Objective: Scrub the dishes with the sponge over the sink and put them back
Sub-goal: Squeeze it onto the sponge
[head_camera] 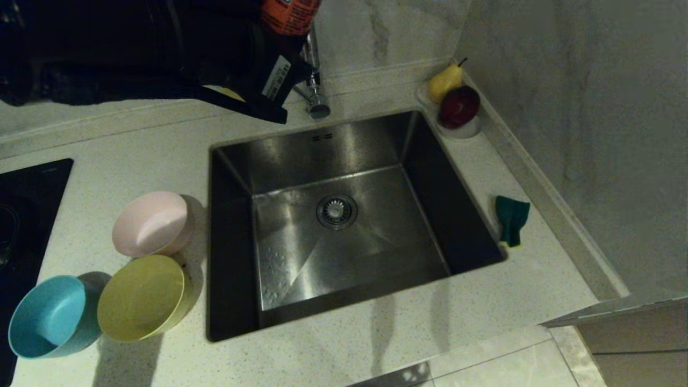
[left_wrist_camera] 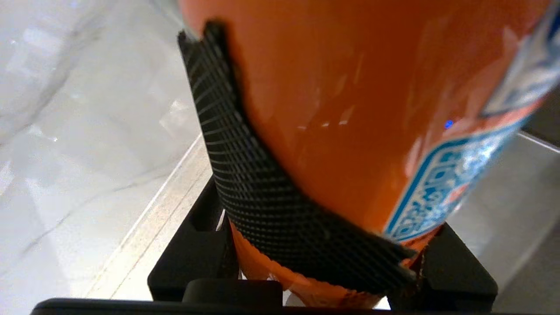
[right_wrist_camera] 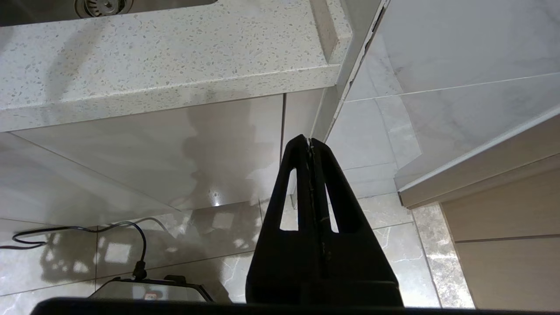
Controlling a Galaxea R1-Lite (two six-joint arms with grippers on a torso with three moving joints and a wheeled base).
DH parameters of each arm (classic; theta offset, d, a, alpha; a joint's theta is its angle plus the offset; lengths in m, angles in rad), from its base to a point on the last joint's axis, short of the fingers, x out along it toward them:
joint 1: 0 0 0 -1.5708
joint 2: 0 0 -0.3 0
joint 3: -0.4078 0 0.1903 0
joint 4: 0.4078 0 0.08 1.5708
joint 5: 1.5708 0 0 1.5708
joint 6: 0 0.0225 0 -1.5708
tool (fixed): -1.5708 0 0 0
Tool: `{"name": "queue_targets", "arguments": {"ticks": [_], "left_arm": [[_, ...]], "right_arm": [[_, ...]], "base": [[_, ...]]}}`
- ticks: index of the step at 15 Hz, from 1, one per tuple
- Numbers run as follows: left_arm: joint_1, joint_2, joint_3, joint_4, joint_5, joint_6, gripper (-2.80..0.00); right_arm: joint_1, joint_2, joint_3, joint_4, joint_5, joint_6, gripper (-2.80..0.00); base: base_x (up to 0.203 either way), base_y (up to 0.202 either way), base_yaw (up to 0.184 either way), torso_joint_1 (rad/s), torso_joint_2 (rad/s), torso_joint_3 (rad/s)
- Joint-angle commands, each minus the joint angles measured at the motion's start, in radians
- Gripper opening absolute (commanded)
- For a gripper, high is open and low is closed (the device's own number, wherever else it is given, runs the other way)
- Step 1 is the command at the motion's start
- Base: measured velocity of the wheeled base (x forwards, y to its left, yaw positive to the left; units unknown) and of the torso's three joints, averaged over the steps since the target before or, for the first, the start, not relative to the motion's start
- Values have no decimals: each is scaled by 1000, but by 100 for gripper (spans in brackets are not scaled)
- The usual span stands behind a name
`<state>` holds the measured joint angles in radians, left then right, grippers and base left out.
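Three bowls are sitting on my tabletop point(head_camera: 376, 344), but the largest thing here is the sink point(head_camera: 344, 177), filling the middle of the head view with its round drain strainer point(head_camera: 337, 211) at the centre of the basin. My left arm is reaching across the upper left of that frame, and my left gripper point(left_wrist_camera: 306, 245) is clamping an orange bottle point(left_wrist_camera: 350, 109) with a blue and white label; in the left wrist view one ribbed finger point(left_wrist_camera: 245, 175) is pressing against its side. The bottle is hanging at the top centre of the head view, just in front of the chrome faucet point(head_camera: 314, 91).

Next in size, the black cooktop point(head_camera: 27, 204) is lying along the left edge. Between it and the sink the dishes are clustering in the lower left: the yellow bowl point(head_camera: 142, 297) is nearest the sink's front corner, the pink bowl point(head_camera: 153, 223) is just above it in the frame, and the blue bowl point(head_camera: 51, 317) is sitting at the far left, touching the yellow one.

In the upper right a small white dish point(head_camera: 467, 130) is carrying a dark red fruit point(head_camera: 459, 106) and a yellow pear point(head_camera: 445, 81). The sponge point(head_camera: 511, 219) is lying green face up on the tabletop just right of the sink, its yellow foam showing at the lower end.

My right gripper point(right_wrist_camera: 309, 142) is pointing at the cabinet front below the tabletop edge, fingers pressing together with nothing between them.
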<state>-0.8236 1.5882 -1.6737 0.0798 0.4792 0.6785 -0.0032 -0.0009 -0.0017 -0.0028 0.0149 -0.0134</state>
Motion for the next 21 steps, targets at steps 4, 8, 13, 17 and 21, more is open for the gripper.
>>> {"name": "queue_targets", "arguments": {"ticks": [4,8,13,17,21], "left_arm": [[-98,74,-24,2,75,58,-280],[-185,190,-129,3,141,76,-280],[-244,278,-149,10,169,91,-280],[-260,337,-151,12,193,113,-280],[-262,412,-161,14,195,153,-280]], "right_arm": [[0,0,0,0,0,0,-280],[0,1,0,0,0,0,-280],[0,1,0,0,0,0,-280],[0,1,0,0,0,0,-280],[0,1,0,0,0,0,-280]], "base": [[0,0,0,0,0,0],[0,0,0,0,0,0],[0,0,0,0,0,0],[0,0,0,0,0,0],[0,0,0,0,0,0]]}}
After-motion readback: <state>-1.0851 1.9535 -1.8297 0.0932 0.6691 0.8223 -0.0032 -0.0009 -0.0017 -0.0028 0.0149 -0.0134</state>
